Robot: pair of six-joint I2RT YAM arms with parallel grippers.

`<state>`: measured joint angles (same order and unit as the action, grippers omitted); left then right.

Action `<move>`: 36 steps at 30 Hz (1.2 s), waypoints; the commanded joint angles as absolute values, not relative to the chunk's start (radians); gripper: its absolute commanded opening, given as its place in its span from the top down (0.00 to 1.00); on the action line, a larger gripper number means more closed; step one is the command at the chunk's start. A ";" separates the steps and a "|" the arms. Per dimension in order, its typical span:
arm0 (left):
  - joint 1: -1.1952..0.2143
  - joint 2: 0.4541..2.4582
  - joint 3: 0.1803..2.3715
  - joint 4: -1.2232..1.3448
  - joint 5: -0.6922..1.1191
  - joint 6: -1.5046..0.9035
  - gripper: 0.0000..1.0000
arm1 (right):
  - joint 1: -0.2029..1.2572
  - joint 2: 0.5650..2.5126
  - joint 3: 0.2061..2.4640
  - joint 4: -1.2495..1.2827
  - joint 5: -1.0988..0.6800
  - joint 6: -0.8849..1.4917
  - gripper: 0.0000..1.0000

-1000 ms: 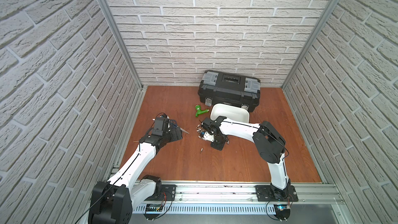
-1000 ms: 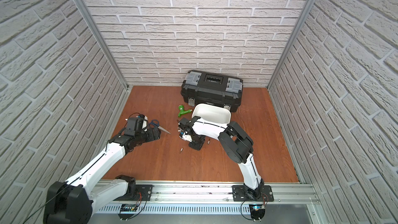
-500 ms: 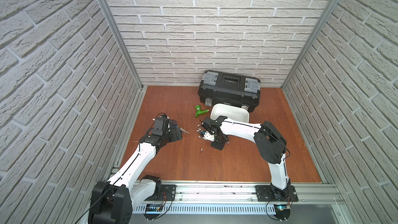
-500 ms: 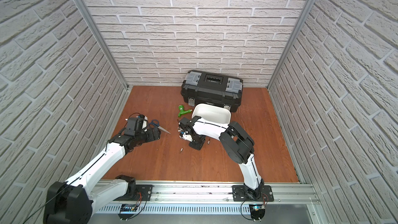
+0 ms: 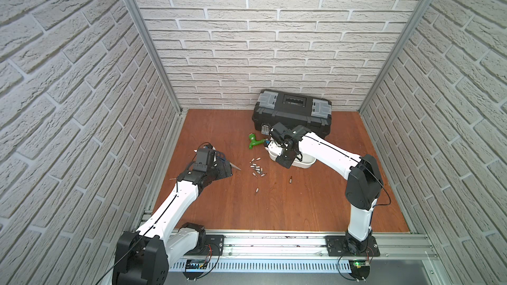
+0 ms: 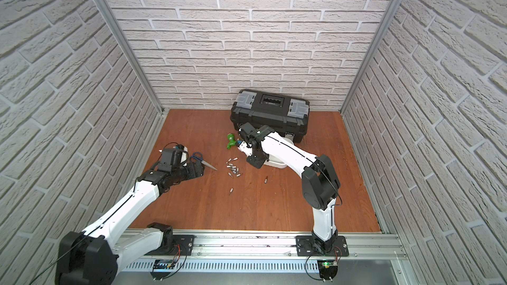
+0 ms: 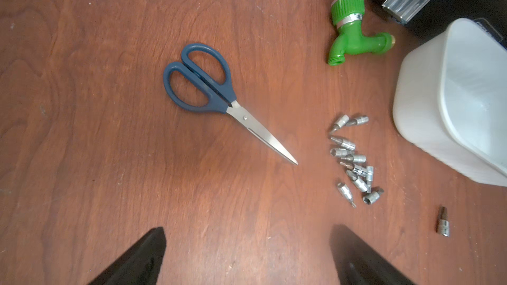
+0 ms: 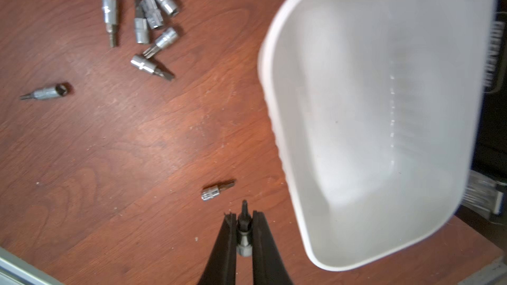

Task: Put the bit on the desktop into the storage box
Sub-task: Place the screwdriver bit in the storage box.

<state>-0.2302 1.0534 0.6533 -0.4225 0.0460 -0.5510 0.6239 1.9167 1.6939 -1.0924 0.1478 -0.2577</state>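
Observation:
Several silver bits [image 5: 256,167] [image 6: 233,167] [image 7: 354,165] [image 8: 153,15] lie in a loose heap on the reddish-brown desktop [image 5: 247,215]. Single bits [image 5: 290,179] [image 8: 216,189] lie apart from it. My right gripper [image 8: 242,215] [image 5: 285,160] is shut on one bit [image 8: 244,228] and hangs well above the wood, beside the near corner of the white storage box [image 8: 370,119]. My right arm hides most of the box [image 5: 304,161] in both top views. The box looks empty inside. My left gripper [image 7: 247,231] [image 5: 226,169] stands open, left of the heap.
Blue-handled scissors [image 7: 208,91] [image 6: 203,160] lie just ahead of my left gripper. A green plastic tap [image 5: 253,141] [image 7: 351,39] lies left of the box. A black toolbox [image 5: 293,111] stands against the back wall behind the box. Brick-pattern walls enclose three sides.
My right gripper has moved away from the heap of bits towards the storage box, with a bit held in it. The left arm has stayed still.

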 commanded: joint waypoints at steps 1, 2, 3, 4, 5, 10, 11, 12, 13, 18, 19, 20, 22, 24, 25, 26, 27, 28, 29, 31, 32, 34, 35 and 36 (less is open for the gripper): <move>-0.232 1.042 0.682 -0.434 0.034 -0.539 0.01 | 0.565 1.906 1.745 -1.134 0.167 -0.283 0.97; -0.233 1.042 0.683 -0.434 0.035 -0.538 0.01 | 0.543 1.915 1.760 -1.136 0.166 -0.284 0.97; -0.233 1.043 0.685 -0.435 0.034 -0.537 0.02 | 0.523 1.925 1.777 -1.139 0.161 -0.286 0.97; -0.232 1.043 0.686 -0.436 0.034 -0.536 0.02 | 0.508 1.934 1.786 -1.138 0.158 -0.288 0.97; -0.233 1.045 0.689 -0.436 0.035 -0.535 0.01 | 0.489 1.941 1.799 -1.136 0.157 -0.290 0.97; -0.232 1.051 0.701 -0.442 0.037 -0.530 0.02 | 0.426 2.025 1.851 -1.132 0.155 -0.302 0.97; -0.233 1.052 0.703 -0.443 0.037 -0.531 0.02 | 0.419 2.044 1.859 -1.131 0.156 -0.303 0.97; -0.233 1.050 0.703 -0.443 0.036 -0.529 0.02 | 0.412 2.061 1.862 -1.127 0.154 -0.304 0.97; -0.233 1.050 0.703 -0.444 0.037 -0.530 0.02 | 0.409 2.074 1.863 -1.122 0.155 -0.304 0.97; -0.233 1.048 0.699 -0.447 0.032 -0.530 0.01 | 0.393 2.132 1.853 -1.072 0.141 -0.298 0.97; -0.233 1.049 0.700 -0.447 0.031 -0.530 0.02 | 0.391 2.144 1.849 -1.064 0.136 -0.298 0.97; -0.233 1.049 0.701 -0.448 0.032 -0.529 0.02 | 0.390 2.153 1.847 -1.057 0.133 -0.297 0.97; -0.232 1.052 0.702 -0.448 0.034 -0.527 0.02 | 0.388 2.175 1.842 -1.044 0.128 -0.292 0.97; -0.233 1.052 0.701 -0.448 0.034 -0.528 0.02 | 0.387 2.193 1.837 -1.035 0.126 -0.291 0.97; -0.232 1.052 0.700 -0.449 0.036 -0.528 0.01 | 0.387 2.202 1.835 -1.031 0.124 -0.290 0.97; -0.233 1.052 0.700 -0.450 0.037 -0.528 0.02 | 0.385 2.209 1.834 -1.028 0.124 -0.290 0.97; -0.233 1.050 0.700 -0.451 0.036 -0.528 0.01 | 0.385 2.219 1.832 -1.026 0.123 -0.288 0.97; -0.233 1.050 0.701 -0.451 0.035 -0.526 0.02 | 0.384 2.226 1.830 -1.024 0.120 -0.287 0.97; -0.232 1.049 0.699 -0.451 0.034 -0.526 0.01 | 0.384 2.235 1.828 -1.022 0.120 -0.288 0.98; -0.233 1.049 0.699 -0.451 0.032 -0.526 0.02 | 0.383 2.248 1.828 -1.020 0.120 -0.286 0.98; -0.233 1.051 0.699 -0.451 0.031 -0.526 0.02 | 0.384 2.254 1.827 -1.021 0.119 -0.284 0.97; -0.232 1.054 0.698 -0.451 0.034 -0.526 0.02 | 0.383 2.262 1.825 -1.020 0.116 -0.284 0.96; -0.233 1.054 0.699 -0.451 0.034 -0.527 0.02 | 0.384 2.263 1.822 -1.018 0.116 -0.285 0.96; -0.232 1.055 0.700 -0.451 0.034 -0.525 0.02 | 0.383 2.262 1.819 -1.014 0.115 -0.284 0.95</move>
<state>-0.2302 1.0531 0.6819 -0.4507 0.0448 -0.5419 0.3885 2.2635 1.8351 -1.0256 0.1329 -0.2916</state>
